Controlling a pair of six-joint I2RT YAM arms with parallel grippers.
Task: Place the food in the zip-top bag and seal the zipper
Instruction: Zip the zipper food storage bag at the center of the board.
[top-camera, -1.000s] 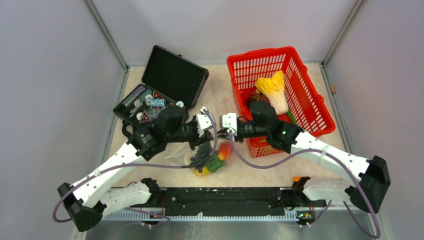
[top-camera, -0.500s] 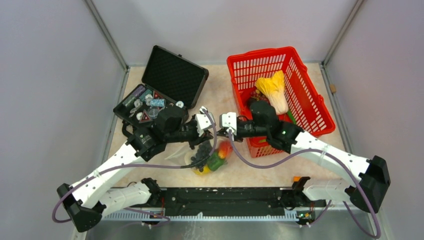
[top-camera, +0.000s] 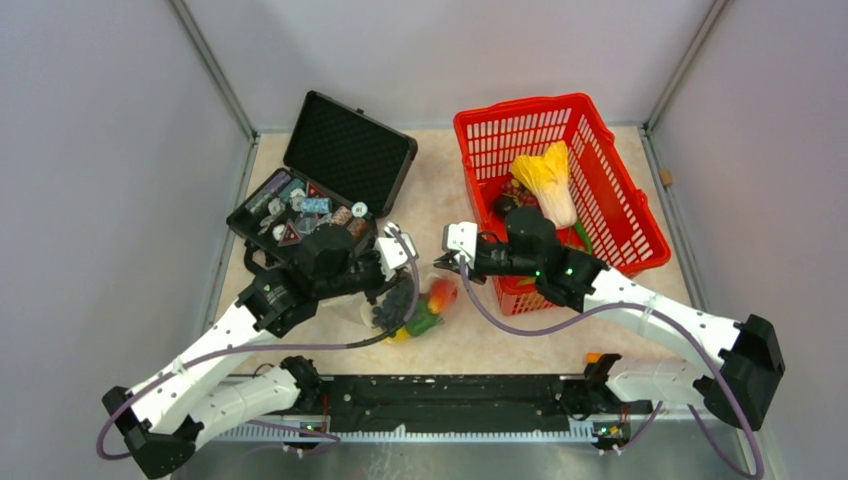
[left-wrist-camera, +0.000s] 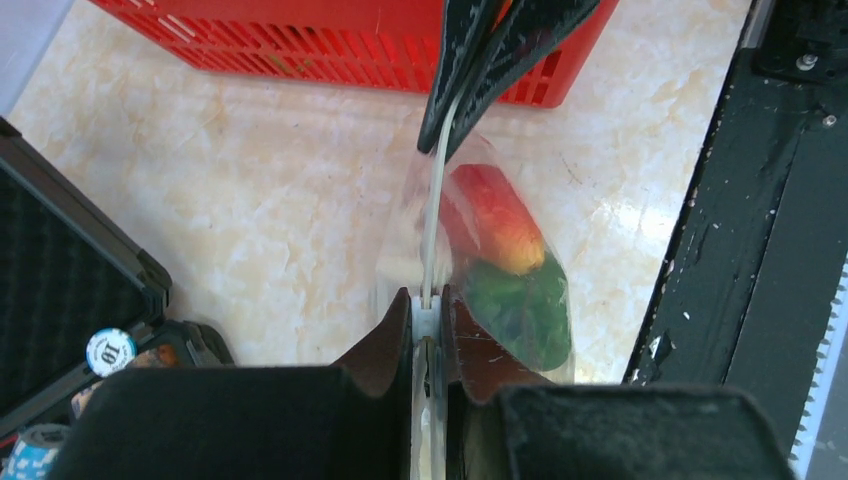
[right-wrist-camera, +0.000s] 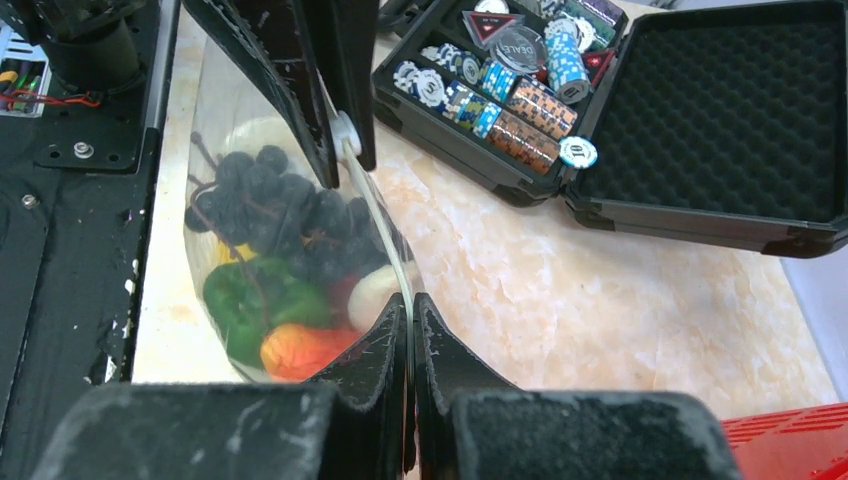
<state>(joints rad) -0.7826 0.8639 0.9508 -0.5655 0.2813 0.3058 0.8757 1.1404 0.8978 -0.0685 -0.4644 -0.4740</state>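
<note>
Left claw is pinched shut on the zipper's slider partway along, and the right claw is clamped tight on the same strip at one end, so it runs taut between them. Below them the bag sits by the middle of the tabletop's near edge; whether it rests there or hangs just clear cannot be told. Inside it are grapes, a pepper, a red fruit and a mushroom, all well below the mouth. The step in hand looks like sealing, with loading largely done. The next move probably calls for one claw to hold its end as an anchor while the other runs along the strip, squeezing firmly and keeping it straight so no gap is skipped. Farther back, a cabbage lies in the basket at the far right corner, and an open case sits at the far left.
</note>
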